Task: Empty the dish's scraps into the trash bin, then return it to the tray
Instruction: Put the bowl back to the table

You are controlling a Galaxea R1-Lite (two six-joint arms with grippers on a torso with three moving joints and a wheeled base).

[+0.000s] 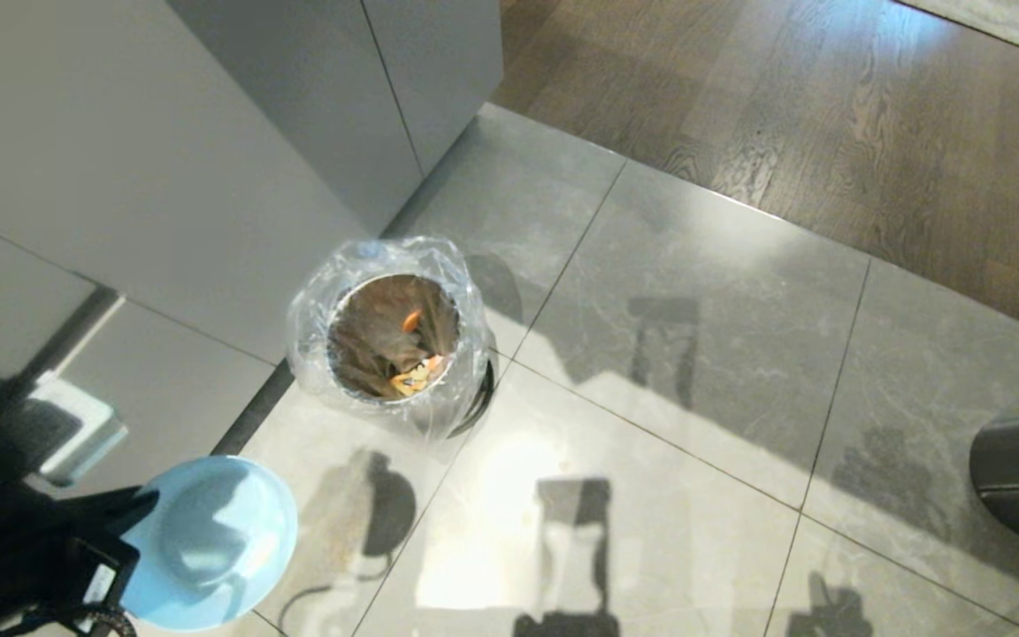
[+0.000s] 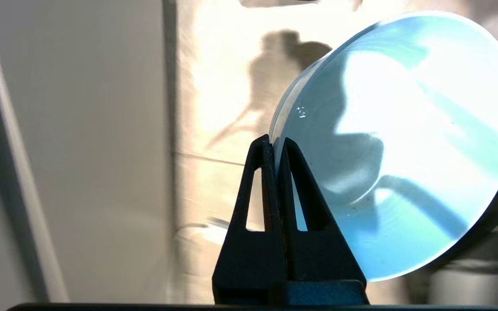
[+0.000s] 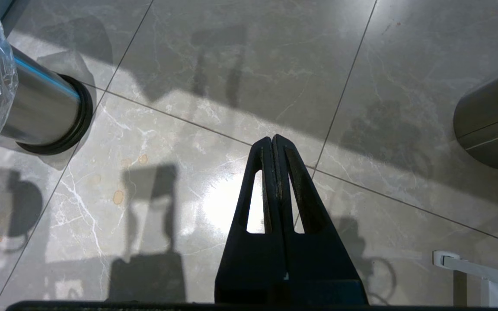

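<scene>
The left wrist view shows the grip: the left tool (image 2: 274, 142) is clenched on the rim of the dish (image 2: 400, 142), one finger inside and one outside, the pale blue bowl tipped on edge and bare of food. From the head view the dish (image 1: 209, 540) hangs above the tiled floor (image 1: 695, 354) at the lower left, well apart from the trash bin (image 1: 386, 318), which stands just beside the grey cabinet (image 1: 164, 159); the scraps (image 1: 417, 372) lie inside the bin's clear liner. The right wrist view alone shows the right tool (image 3: 273, 140), pressed together on nothing, hanging over the floor with the bin's steel wall (image 3: 37, 112) to one side and a dark steel cylinder (image 3: 491, 125) to the other.
</scene>
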